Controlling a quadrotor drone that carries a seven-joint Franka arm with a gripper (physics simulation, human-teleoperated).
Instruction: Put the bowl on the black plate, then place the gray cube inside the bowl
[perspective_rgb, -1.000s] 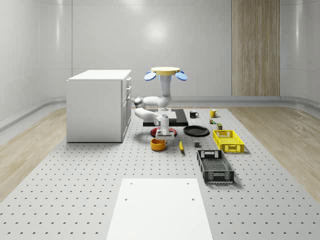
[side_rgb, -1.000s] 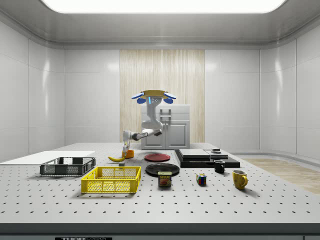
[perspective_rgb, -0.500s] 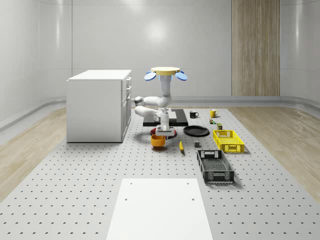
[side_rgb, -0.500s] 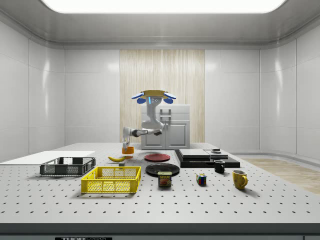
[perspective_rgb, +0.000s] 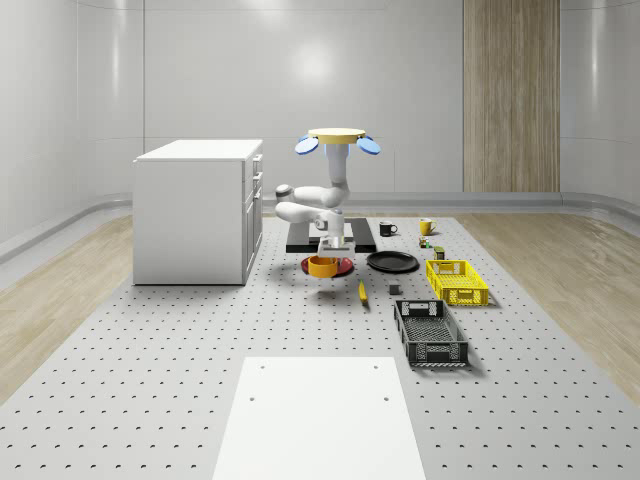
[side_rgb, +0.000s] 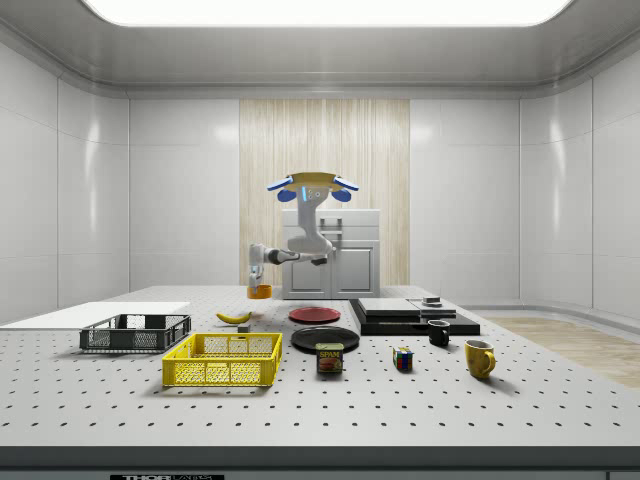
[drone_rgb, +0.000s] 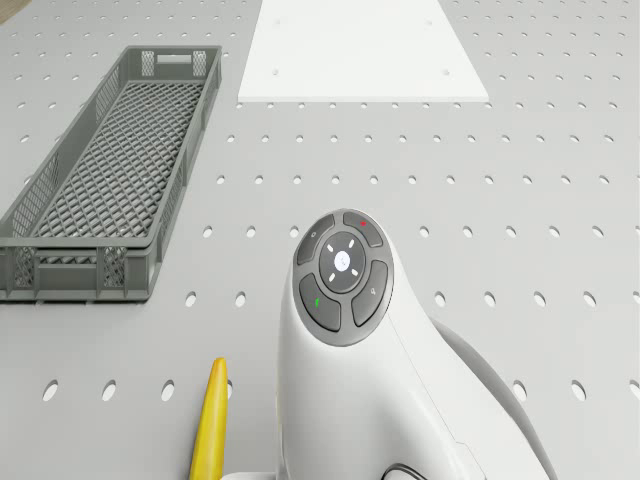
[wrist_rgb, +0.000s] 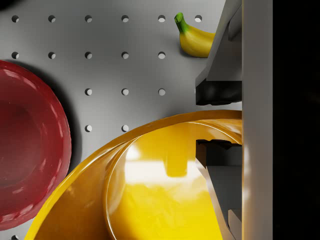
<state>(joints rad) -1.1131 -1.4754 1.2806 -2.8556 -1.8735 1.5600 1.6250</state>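
I see my drone (perspective_rgb: 337, 137) hovering above the desk (perspective_rgb: 180, 350), its end effector (wrist_rgb: 218, 122) clamped on the orange bowl's (perspective_rgb: 322, 265) rim, lifted beside the red plate (wrist_rgb: 27, 145)

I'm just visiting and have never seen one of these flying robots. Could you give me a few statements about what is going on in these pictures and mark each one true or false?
1. The gripper is shut on the rim of the orange bowl. True.
2. The bowl rests on the table. False: it hangs in the air, its shadow beneath it.
3. The bowl already sits on the black plate. False: that plate is bare, and the bowl is near the red plate.
4. The drone hovers above the table. True.
5. A banana lies on the table. True.
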